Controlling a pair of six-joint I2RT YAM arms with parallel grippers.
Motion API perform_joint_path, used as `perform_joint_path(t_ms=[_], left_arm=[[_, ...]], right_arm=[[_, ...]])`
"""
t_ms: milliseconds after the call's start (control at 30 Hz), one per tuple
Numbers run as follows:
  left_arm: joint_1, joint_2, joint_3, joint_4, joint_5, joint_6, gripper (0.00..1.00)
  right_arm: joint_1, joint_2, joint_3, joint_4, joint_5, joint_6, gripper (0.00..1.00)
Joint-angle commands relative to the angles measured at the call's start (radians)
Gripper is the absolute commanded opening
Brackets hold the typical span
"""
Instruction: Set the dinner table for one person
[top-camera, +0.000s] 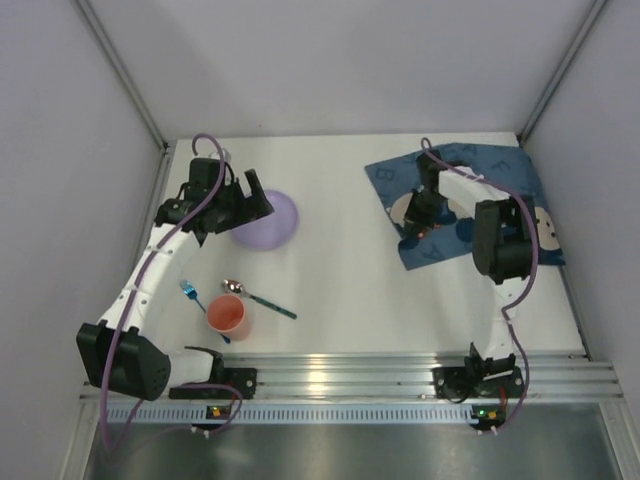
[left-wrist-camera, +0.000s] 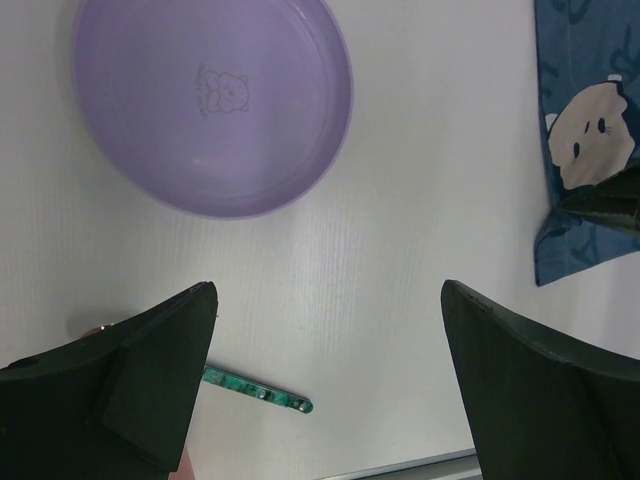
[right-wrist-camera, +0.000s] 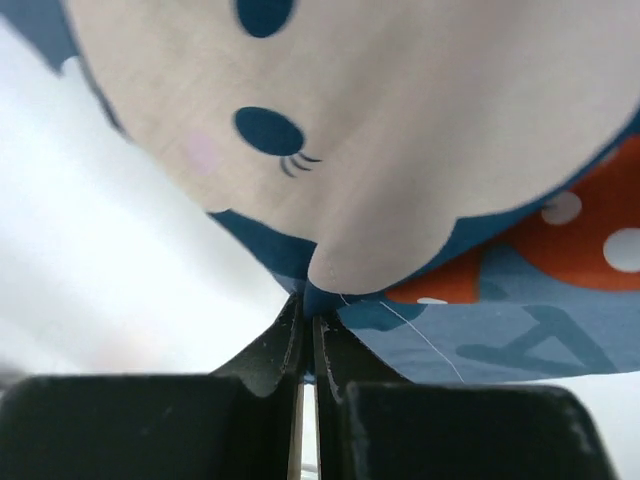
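Dinner table: white, flat; long axis runs left to right in the top view, near long edge along the rail; lies between grey walls.
Plate: lilac, shallow, far left on the table; empty.
Cup: orange, upright, near left; looks empty.
Spoon, fork: flat, just beside the cup.
Placemat: blue, far right, skewed.
Left gripper: fingers spread wide, beside the plate, holding nothing.
Right gripper: fingers pinching the placemat's edge.
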Motion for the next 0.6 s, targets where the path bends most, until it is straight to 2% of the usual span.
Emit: perform_joint_path(t_ms=[0, 33, 67, 100, 133, 167, 200, 300, 433, 467, 567], left_arm=[[0.001, 0.010, 0.067, -0.015, -0.030, 0.030, 0.99], [0.001, 0.012, 0.081, -0.020, -0.037, 0.033, 0.99], [0.001, 0.015, 0.088, -0.023, -0.041, 0.035, 0.99], [0.001, 0.019, 0.094, -0.027, -0.043, 0.039, 0.99], [0.001, 0.022, 0.108, -0.029, -0.043, 0.041, 0.99], [0.001, 0.027, 0.114, -0.029, -0.041, 0.042, 0.99], [0.001, 0.036, 0.121, -0.030, -0.035, 0.041, 0.99], [-0.039, 0.077, 0.142, -0.018, -0.017, 0.048, 0.99], [-0.203, 0.211, 0.206, -0.009, -0.043, 0.050, 0.99], [-0.275, 0.250, 0.223, -0.018, -0.052, 0.033, 0.99], [-0.393, 0.408, 0.294, -0.046, -0.090, -0.019, 0.99]], right_arm=[[0.109, -0.176, -0.064, 0.104, -0.201, 0.167, 0.00], [0.149, -0.196, -0.090, 0.137, -0.228, 0.215, 0.05], [0.166, -0.208, -0.091, 0.202, -0.291, 0.232, 0.20], [0.181, -0.221, -0.088, 0.225, -0.322, 0.243, 0.47], [0.204, -0.224, -0.079, 0.240, -0.349, 0.251, 0.80], [0.212, -0.227, -0.062, 0.266, -0.375, 0.251, 1.00], [0.215, -0.245, -0.056, 0.279, -0.421, 0.249, 1.00], [0.204, -0.326, -0.071, 0.268, -0.426, 0.197, 1.00], [0.108, -0.483, -0.185, 0.216, -0.368, 0.127, 1.00], [0.093, -0.515, -0.221, 0.196, -0.325, 0.110, 1.00], [0.033, -0.621, -0.252, 0.069, -0.207, 0.042, 1.00]])
